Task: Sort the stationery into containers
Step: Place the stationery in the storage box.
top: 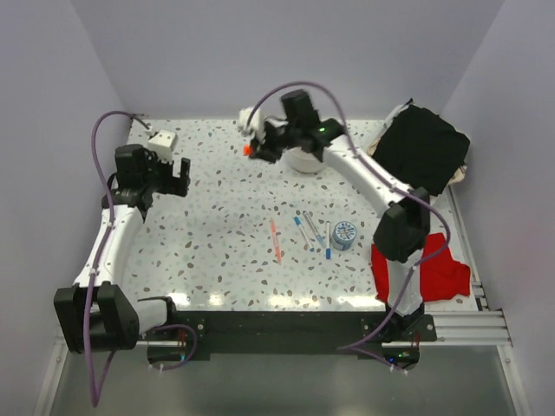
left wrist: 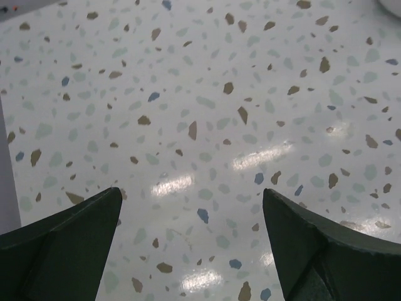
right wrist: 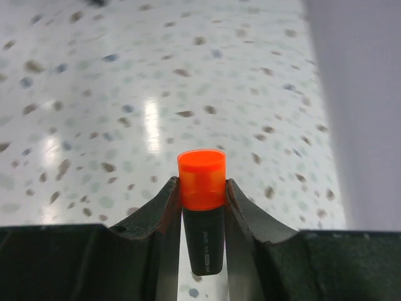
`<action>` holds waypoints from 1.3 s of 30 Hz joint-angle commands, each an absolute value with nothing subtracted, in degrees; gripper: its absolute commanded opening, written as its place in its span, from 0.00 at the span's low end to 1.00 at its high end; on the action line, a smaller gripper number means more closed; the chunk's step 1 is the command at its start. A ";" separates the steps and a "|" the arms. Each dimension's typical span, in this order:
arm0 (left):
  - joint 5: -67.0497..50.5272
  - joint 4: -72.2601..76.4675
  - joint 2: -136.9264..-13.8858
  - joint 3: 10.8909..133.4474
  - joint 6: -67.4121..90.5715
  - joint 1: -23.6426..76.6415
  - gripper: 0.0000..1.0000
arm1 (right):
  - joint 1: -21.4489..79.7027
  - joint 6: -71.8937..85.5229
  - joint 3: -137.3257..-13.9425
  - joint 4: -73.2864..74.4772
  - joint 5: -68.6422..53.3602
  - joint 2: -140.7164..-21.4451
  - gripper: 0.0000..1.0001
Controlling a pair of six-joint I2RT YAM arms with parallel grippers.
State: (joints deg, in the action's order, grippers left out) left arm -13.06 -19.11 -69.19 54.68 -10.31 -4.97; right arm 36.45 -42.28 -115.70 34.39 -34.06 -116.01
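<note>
Your right gripper is pinching the orange-and-black highlighter between both fingers. The black body hangs below the fingers and the orange cap stands up on the camera side. Its long axis runs across the fingers, cap towards the wrist camera.

Beyond the tips there is only bare speckled table; nothing to drop into lies ahead of the claw. From above, the round white bowl sits back behind the fingertips, on the wrist side, half hidden under that arm's own wrist. So the bowl is behind the claw, not in front. I judge the coming move as a draw-back across the highlighter's own axis until the tips stand over the bowl. I cannot tell which compartment lies nearest.

Further out on the base side, the thin pink pen and the blue-and-white pens lie on the table. Your left gripper is spread wide and holds nothing, well off beyond the right fingertips.
</note>
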 commanded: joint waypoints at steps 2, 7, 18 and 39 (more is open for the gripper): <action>-17.56 -16.01 -74.96 63.62 -17.32 1.82 1.00 | 26.55 -1.53 -109.42 0.73 -29.47 -109.86 0.00; -20.48 -9.33 -84.19 66.79 -16.88 3.51 1.00 | 23.38 1.49 -114.07 -2.55 -20.23 -113.90 0.00; -14.50 -9.39 -92.81 73.29 -11.26 6.59 1.00 | 17.24 13.97 -109.51 -18.63 -13.10 -121.11 0.00; -5.45 -18.54 -97.38 81.83 -17.84 11.95 1.00 | 11.43 15.38 -112.06 -26.19 -16.26 -131.83 0.00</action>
